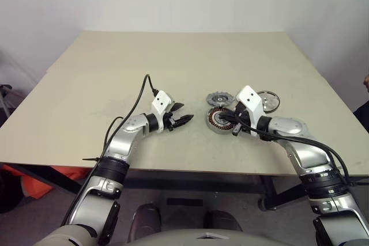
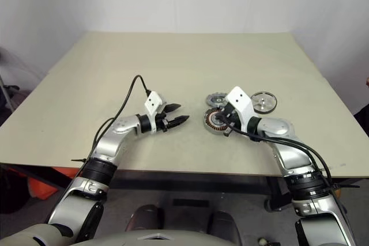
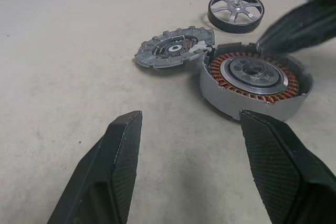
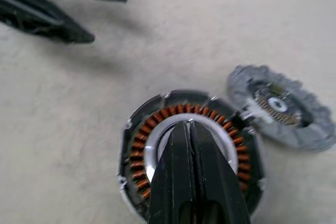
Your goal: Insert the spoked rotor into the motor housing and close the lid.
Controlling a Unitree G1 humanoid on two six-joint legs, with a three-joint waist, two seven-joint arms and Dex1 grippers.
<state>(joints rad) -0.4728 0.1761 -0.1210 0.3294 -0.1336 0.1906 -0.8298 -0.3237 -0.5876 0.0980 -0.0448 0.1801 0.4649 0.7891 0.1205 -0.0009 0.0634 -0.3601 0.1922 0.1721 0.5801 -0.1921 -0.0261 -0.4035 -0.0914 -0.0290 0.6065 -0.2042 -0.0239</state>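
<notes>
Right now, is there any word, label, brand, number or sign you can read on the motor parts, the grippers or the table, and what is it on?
None can be read.
Round metal motor housing with copper-brown coils: no lettering visible.
Dull grey notched lid: small details at its centre, too small to read as text.
Bright-silver spoked rotor: bare metal, no marks.
Beige table: plain.
Left gripper and right gripper: plain black fingers.

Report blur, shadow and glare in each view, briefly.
Right wrist view: the right gripper is soft, the lid blurred. Left wrist view: the motor housing is sharp, the left gripper's fingers slightly soft. Eye views: even light, faint shadows on the table, no glare.
</notes>
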